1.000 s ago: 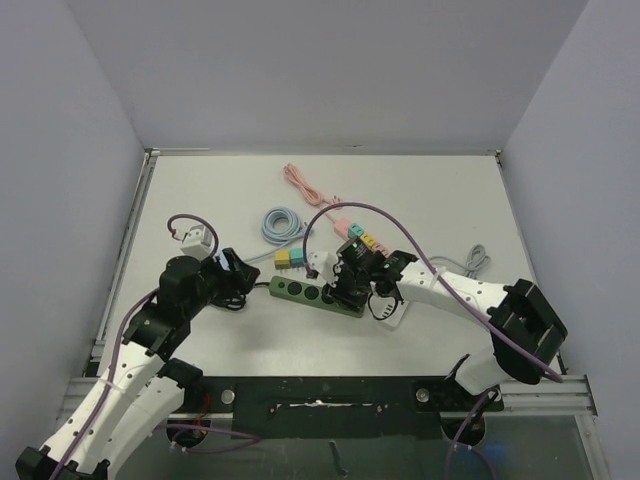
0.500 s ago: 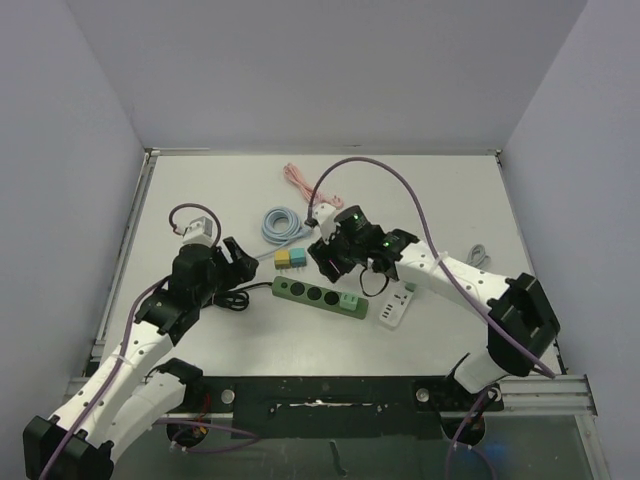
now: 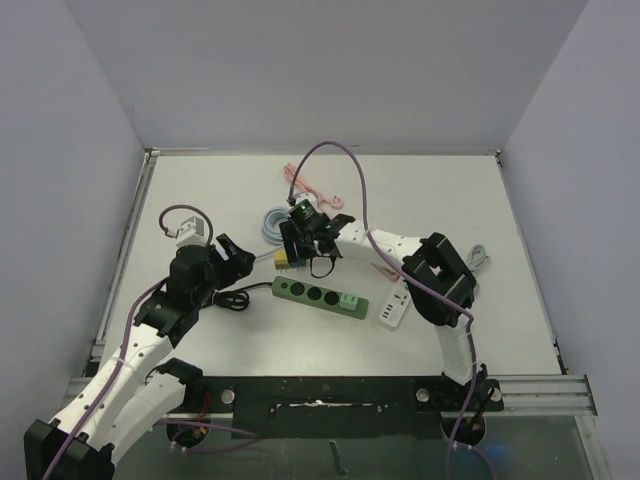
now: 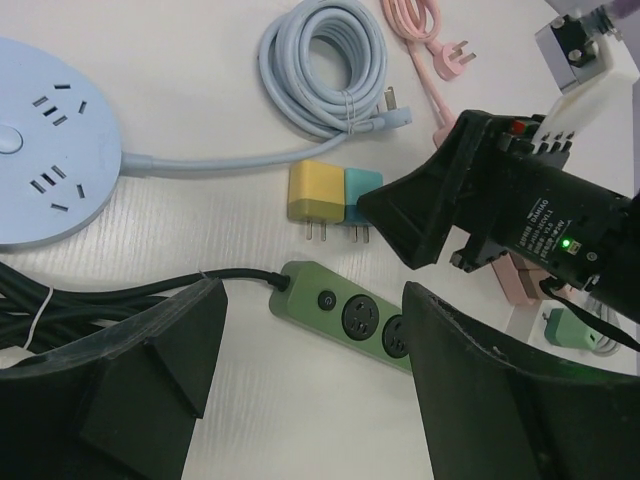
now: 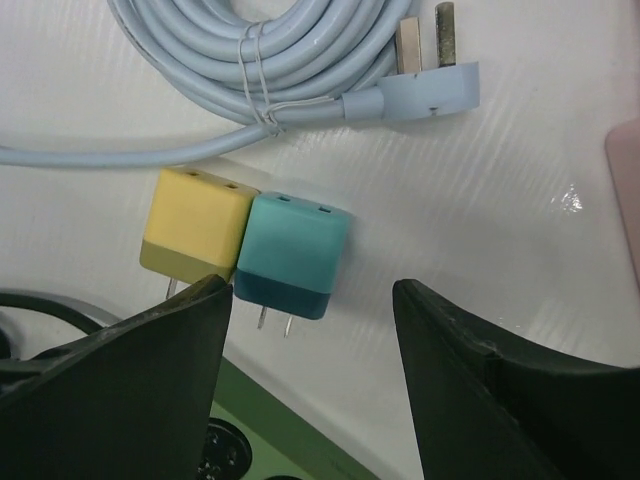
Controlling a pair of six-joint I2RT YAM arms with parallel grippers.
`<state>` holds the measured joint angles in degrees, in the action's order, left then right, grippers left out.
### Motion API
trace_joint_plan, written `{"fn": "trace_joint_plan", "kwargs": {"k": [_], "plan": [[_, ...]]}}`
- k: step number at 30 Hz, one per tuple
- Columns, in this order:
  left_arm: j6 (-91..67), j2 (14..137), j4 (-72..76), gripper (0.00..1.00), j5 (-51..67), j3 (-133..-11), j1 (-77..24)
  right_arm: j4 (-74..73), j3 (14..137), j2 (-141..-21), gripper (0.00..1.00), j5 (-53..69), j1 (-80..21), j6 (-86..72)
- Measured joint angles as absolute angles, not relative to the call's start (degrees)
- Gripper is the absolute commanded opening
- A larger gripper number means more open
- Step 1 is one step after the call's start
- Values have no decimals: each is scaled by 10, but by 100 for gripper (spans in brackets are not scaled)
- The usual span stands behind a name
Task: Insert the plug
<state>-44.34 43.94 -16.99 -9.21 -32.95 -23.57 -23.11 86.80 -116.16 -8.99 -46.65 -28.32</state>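
Observation:
The green power strip (image 3: 318, 295) lies mid-table with a light-green plug (image 3: 348, 301) seated in its right-end socket. A yellow plug (image 5: 197, 222) and a teal plug (image 5: 295, 253) lie side by side just behind the strip, prongs toward it. My right gripper (image 3: 303, 240) hovers open above them, and the teal plug lies in front of its gap (image 5: 310, 330), untouched. My left gripper (image 3: 228, 262) is open and empty at the strip's cord end. In the left wrist view the strip's switch and two free sockets (image 4: 345, 315) show between its fingers.
A coiled light-blue cable (image 3: 275, 222) and a pink cable (image 3: 300, 180) lie behind the plugs. A white power strip (image 3: 393, 305) sits right of the green one, a grey cable (image 3: 478, 260) farther right. A round blue socket hub (image 4: 50, 170) and the black cord (image 3: 235, 298) are at left.
My right gripper opened, left the light-green plug in the green strip's end socket, and moved back and left over the yellow and teal plugs. The left arm barely shifted.

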Motion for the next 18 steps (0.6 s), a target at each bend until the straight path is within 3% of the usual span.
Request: {"fn": "trace_joint_plan", "kwargs": {"k": [10, 18], "plan": [[-448, 446, -159, 70, -81, -318, -233, -286, 941, -1223, 59, -133, -477, -326], [-448, 443, -156, 70, -77, -316, -231, -337, 988, -1269, 60, -169, -480, -333]]}}
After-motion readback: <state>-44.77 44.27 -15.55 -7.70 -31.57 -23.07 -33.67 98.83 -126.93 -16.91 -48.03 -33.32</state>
